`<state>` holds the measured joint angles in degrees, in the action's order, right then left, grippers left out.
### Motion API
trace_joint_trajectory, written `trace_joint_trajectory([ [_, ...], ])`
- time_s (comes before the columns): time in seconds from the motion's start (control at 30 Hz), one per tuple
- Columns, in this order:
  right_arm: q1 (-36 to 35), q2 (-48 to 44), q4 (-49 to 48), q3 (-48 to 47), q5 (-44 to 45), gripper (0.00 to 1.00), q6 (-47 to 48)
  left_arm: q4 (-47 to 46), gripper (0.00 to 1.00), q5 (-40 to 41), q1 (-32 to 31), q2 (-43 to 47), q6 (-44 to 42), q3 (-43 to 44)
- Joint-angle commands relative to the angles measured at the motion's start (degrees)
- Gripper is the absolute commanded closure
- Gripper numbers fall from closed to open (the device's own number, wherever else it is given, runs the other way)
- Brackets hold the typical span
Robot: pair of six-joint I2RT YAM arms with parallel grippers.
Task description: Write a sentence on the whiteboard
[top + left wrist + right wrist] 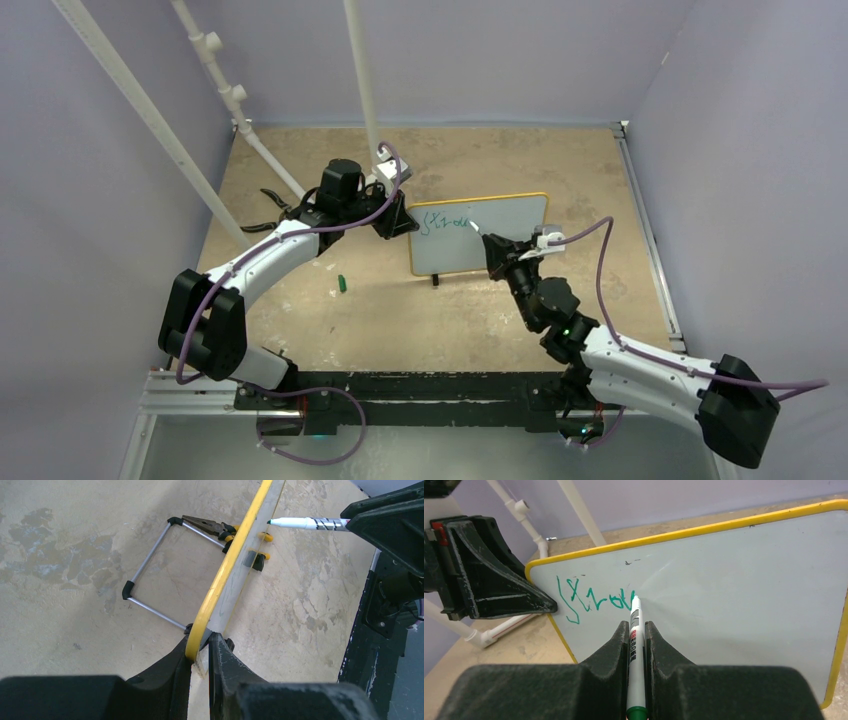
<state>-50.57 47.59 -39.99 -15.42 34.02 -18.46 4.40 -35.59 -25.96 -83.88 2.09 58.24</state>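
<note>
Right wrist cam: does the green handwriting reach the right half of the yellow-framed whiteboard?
No, the green marker handwriting covers only the upper left of the yellow-framed white whiteboard; the right half is blank.

Two arms, one job: the left arm [262, 256] rises from its base, bends at the elbow and stretches forward and inward, wrist turned toward the centre. Its left fingers [167, 672] are pinched together on the yellow edge of the whiteboard [225, 575], which runs straight out from between the fingertips. The right arm [640, 362] lies low from its base, folds at the elbow and leans inward, wrist raised. Its right fingers [610, 650] are closed on a marker [635, 614], gripped along the barrel, the tip jutting just ahead of the fingertips and touching the board's face.
</note>
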Motion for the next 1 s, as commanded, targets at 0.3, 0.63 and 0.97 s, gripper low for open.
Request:
trace_joint_trajectory([
  [0.3, 0.2, 3.01, -2.41, -1.45, 3.5, 1.0, 1.23, -0.27, 1.0, 2.37, 0.03, 1.08, -1.82, 0.11],
  [0.63, 0.2, 1.88, 1.17, 0.77, 2.46, 1.0, -2.89, -0.19, 1.0, 2.31, 0.03, 1.08, -1.82, 0.03],
  [0.97, 0.2, 1.63, -0.41, -0.34, 2.56, 1.0, -1.52, -0.19, 1.0, 2.35, 0.03, 1.08, -1.82, 0.04],
])
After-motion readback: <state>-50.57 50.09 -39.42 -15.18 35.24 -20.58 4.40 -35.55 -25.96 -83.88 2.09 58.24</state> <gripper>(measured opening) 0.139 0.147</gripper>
